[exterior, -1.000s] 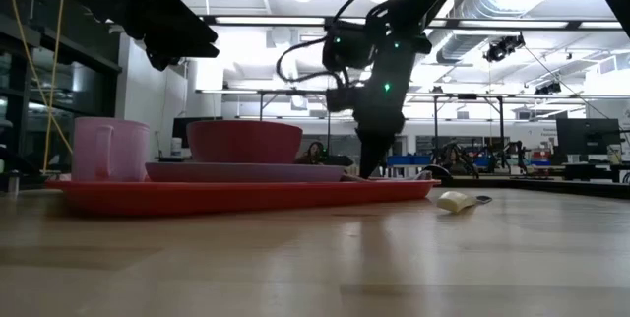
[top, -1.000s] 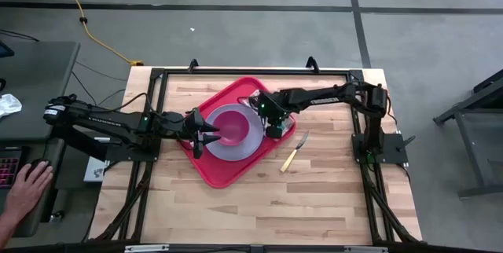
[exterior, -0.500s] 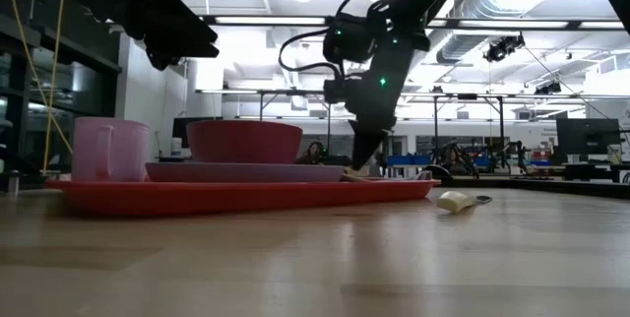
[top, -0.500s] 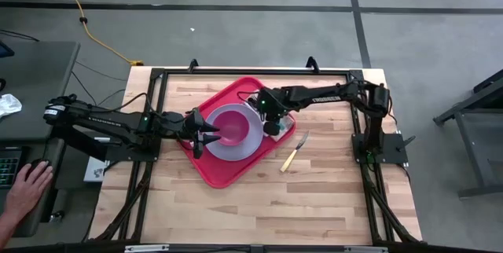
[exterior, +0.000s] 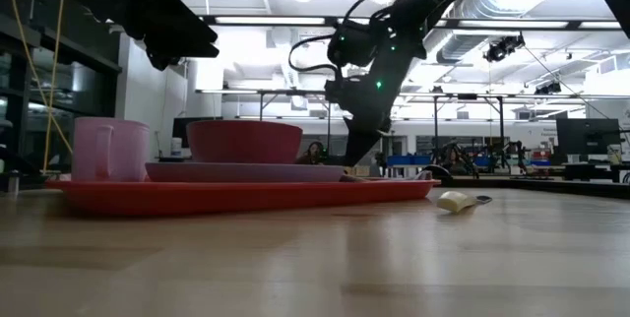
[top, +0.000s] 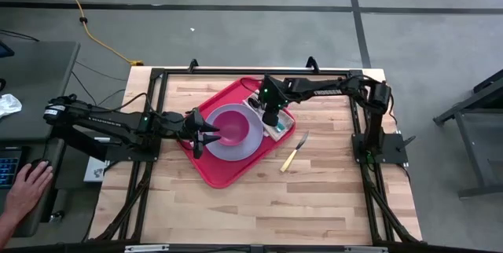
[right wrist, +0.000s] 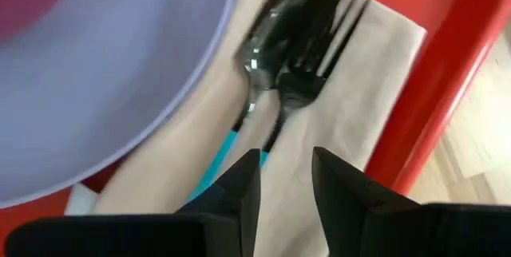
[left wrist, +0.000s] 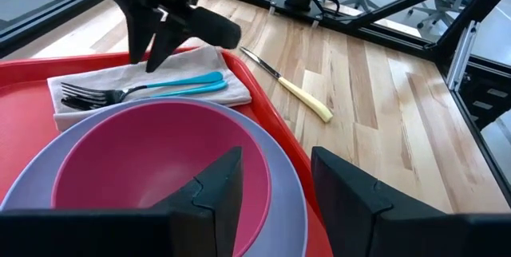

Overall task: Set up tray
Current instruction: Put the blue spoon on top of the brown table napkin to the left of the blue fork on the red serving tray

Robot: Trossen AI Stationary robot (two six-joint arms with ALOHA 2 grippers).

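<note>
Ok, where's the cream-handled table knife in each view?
High view: the cream-handled metal table knife lies on the wood, right of the red plastic tray.
Low view: the knife lies on the table, just past the tray's right end.
Left wrist view: the knife lies on bare wood beyond the tray's rim.
Right wrist view: not in it.
Shared landmark: the red tray, whose rim shows in every view.

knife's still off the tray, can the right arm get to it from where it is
Probably yes. The knife lies alone on bare table beside the tray, on the right arm's side. The right end effector, above the napkin, has nothing between it and the knife.
</note>
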